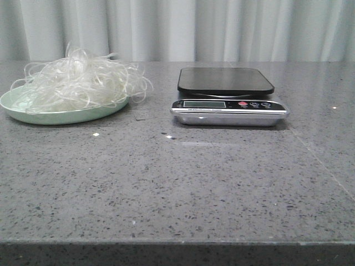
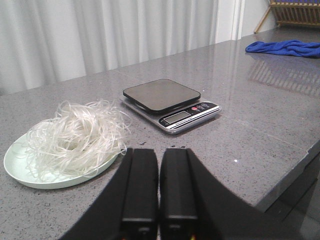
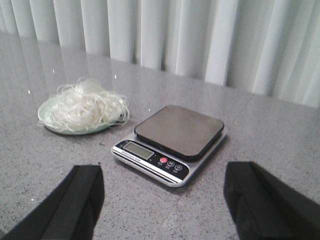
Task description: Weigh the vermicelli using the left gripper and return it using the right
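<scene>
Hovering near the pale green plate (image 2: 20, 172) of whitish tangled vermicelli (image 2: 75, 137), the black left gripper (image 2: 160, 200) is closed, empty; the black right gripper (image 3: 162, 200) gapes wide, empty.

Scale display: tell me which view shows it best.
The right wrist view: it looks down on the scale, so the display and buttons face the camera. The front view sees the display edge-on as a thin strip. The left wrist view shows it smaller and angled.
</scene>
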Robot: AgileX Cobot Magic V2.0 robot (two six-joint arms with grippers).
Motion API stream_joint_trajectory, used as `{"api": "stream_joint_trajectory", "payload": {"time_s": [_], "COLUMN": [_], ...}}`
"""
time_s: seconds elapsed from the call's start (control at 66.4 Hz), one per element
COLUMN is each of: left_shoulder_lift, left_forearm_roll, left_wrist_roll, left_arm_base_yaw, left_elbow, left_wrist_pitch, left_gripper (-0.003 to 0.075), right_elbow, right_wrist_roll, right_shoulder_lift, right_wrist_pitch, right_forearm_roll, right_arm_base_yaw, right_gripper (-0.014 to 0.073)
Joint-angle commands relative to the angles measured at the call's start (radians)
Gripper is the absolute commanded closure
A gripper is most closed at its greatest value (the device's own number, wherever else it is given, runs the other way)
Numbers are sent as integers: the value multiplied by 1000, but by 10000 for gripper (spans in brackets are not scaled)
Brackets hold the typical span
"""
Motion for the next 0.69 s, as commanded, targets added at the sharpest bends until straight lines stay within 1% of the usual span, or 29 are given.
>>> {"api": "stream_joint_trajectory", "payload": {"time_s": [0.0, 0.03, 0.09, 0.136, 0.151, 0.166, 0.181, 0.211, 0.226, 0.241, 0.301, 0.678], "left_shoulder_lift": [13, 13, 13, 13, 13, 13, 13, 13, 13, 13, 13, 13], "left_forearm_roll": [-9, -9, -9, -9, -9, -9, -9, -9, -9, -9, -9, -9], "left_wrist_roll": [-9, -9, -9, -9, -9, -9, -9, -9, -9, -9, -9, -9], "left_arm_base_yaw": [4, 4, 4, 4, 4, 4, 4, 4, 4, 4, 4, 4], "left_elbow": [-24, -24, -24, -24, -24, -24, -24, -24, -24, -24, -24, -24], "left_wrist_pitch": [-76, -76, -76, -76, -76, -76, -76, -76, -76, -76, -76, -76], "left_gripper": [592, 592, 592, 592, 592, 592, 592, 592, 592, 592, 592, 592], "right_elbow": [20, 27, 34, 35, 35, 35, 35, 35, 35, 35, 35, 35], "right_wrist_roll": [-9, -9, -9, -9, -9, -9, -9, -9, -9, -9, -9, -9], "right_shoulder_lift": [-57, -71, -79, -78, -78, -78, -78, -78, -78, -78, -78, -78], "right_wrist_pitch": [-106, -106, -105, -101, -100, -99, -99, -99, -100, -101, -105, -103], "right_forearm_roll": [-16, -16, -16, -16, -16, -16, -16, -16, -16, -16, -16, -16], "right_arm_base_yaw": [-6, -6, -6, -6, -6, -6, -6, -6, -6, -6, -6, -6], "right_gripper": [-3, 7, 85, 205, 270, 318, 391, 476, 466, 439, 407, 405]}}
